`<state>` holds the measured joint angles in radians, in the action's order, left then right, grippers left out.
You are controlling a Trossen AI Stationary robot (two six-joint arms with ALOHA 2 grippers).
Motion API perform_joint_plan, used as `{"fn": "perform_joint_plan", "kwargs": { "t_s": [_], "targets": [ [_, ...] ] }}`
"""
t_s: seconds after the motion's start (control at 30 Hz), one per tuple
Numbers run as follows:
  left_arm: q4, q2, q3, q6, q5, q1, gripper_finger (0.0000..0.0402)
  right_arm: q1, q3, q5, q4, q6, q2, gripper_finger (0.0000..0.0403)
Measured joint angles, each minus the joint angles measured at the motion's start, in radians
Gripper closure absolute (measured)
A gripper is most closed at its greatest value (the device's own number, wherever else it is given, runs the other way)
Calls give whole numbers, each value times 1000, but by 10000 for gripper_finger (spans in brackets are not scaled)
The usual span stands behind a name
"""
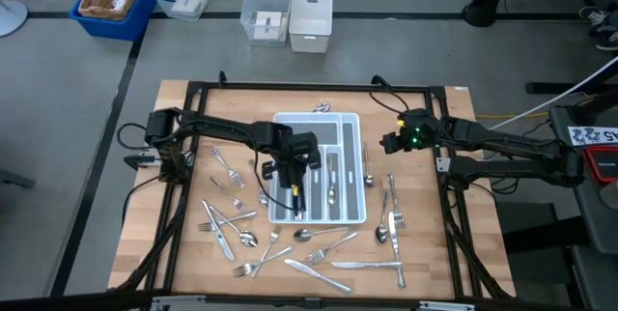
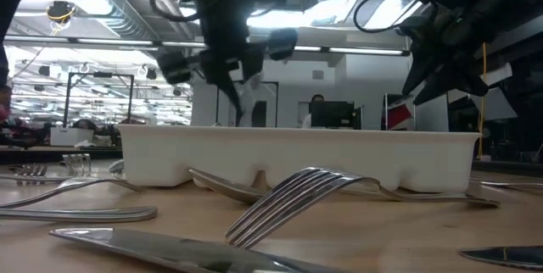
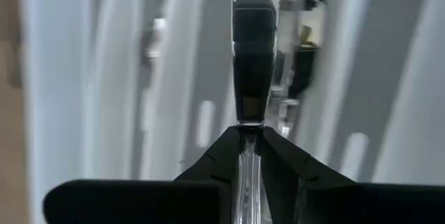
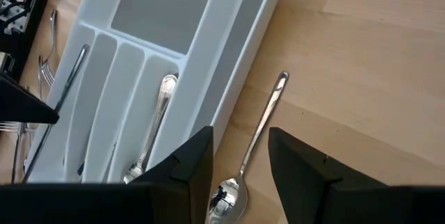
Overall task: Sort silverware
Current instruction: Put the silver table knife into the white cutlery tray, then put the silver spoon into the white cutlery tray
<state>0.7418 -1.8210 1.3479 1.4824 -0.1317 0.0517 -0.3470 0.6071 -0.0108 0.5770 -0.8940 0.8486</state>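
Overhead, left pincer [image 3: 250,137] gripping knife [image 3: 252,57]

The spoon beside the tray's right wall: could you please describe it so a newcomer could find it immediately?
Start at the white divided tray mid-table. Just outside its right wall, a lone spoon lies parallel to that wall on bare wood. Unlike other silverware, it sits under the right gripper.

White tray [image 4: 229,36] (grey-lined slots); shiny silver spoon [image 4: 257,137]; pale wood table [image 4: 361,78].

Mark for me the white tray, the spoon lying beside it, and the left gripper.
white tray [image 4: 236,57], right wrist view, outer wall.
spoon [image 4: 263,125], right wrist view, mid-handle.
left gripper [image 1: 293,178], high view, between its fingers.
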Motion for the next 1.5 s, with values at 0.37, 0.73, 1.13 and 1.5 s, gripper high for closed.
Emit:
{"fn": "perform_joint_plan", "kwargs": {
  "t_s": [0.37, 0.73, 1.13, 1.5],
  "targets": [
    [-4, -38, 0, -62, -1, 0, 363, 0, 0, 0, -1, 0, 0, 263],
    [-26, -87, 0, -93, -2, 0, 314, 0, 0, 0, -1, 1, 0, 263],
    [45, -38, 0, -235, 69, -18, 305, 0, 0, 0, 0, -102, 20, 263],
    [177, 180, 0, -634, -128, 61, 306, 1, 1, -106, -83, -134, 267, 263]
  ]
}}
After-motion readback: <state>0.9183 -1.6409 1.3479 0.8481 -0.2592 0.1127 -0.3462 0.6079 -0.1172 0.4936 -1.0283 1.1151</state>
